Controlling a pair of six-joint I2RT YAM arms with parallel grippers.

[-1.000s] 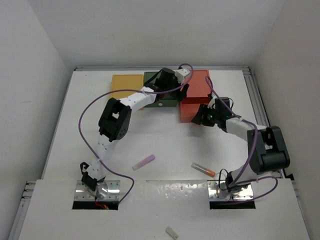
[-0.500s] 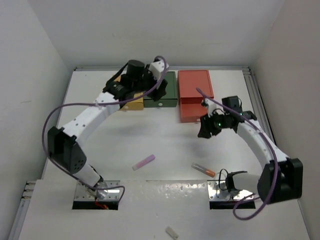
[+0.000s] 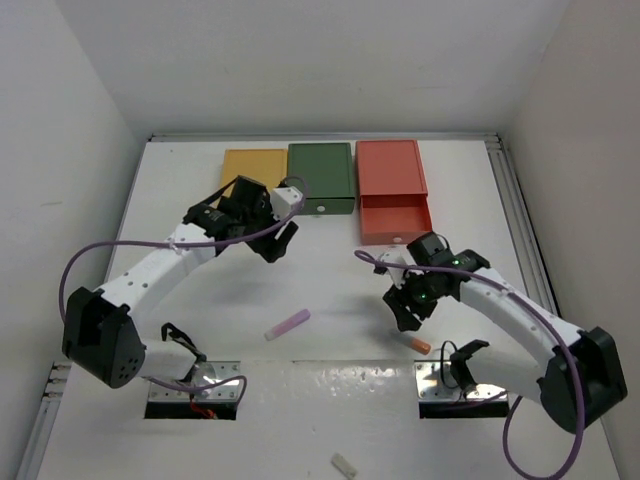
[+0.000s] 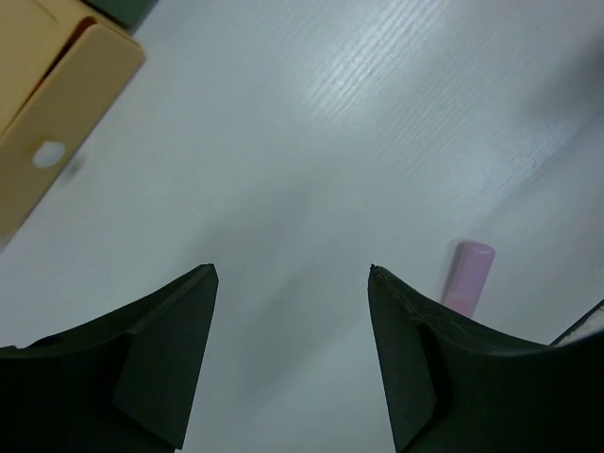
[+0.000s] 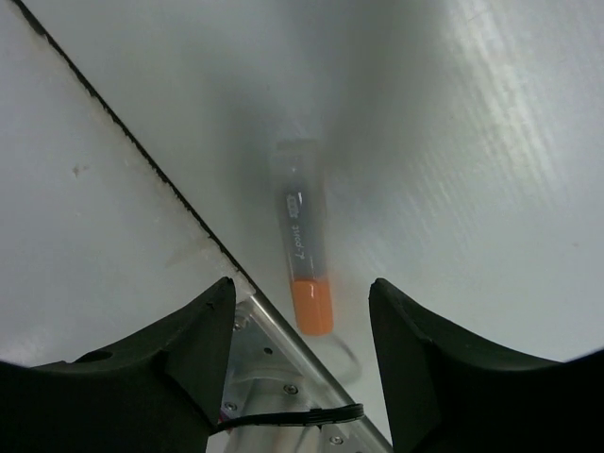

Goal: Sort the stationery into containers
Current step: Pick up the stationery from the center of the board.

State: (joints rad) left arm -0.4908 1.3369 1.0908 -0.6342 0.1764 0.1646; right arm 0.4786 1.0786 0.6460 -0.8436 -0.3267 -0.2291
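Note:
The clear orange-tipped tube [image 5: 304, 247] lies on the table near the front ledge. My right gripper [image 3: 405, 315] hovers open just above it and covers most of it in the top view, where only the tube's orange tip [image 3: 421, 346] shows. In the right wrist view the tube lies between the open jaws of the right gripper [image 5: 302, 283]. The lilac stick [image 3: 287, 323] lies left of it and also shows in the left wrist view [image 4: 467, 276]. My left gripper [image 3: 275, 245] is open and empty in front of the yellow box [image 3: 252, 163]. The green box [image 3: 320, 175] is shut. The red box [image 3: 390, 168] has its drawer [image 3: 395, 218] pulled out.
A pale whitish stub [image 3: 344, 464] lies on the raised front ledge [image 3: 320, 385]. The yellow box's front and white knob [image 4: 47, 154] show at the left of the left wrist view. Side walls close in the table on both sides.
My left arm has drawn back from the boxes toward the near side. My right arm has moved from the red box down to the orange-tipped tube.

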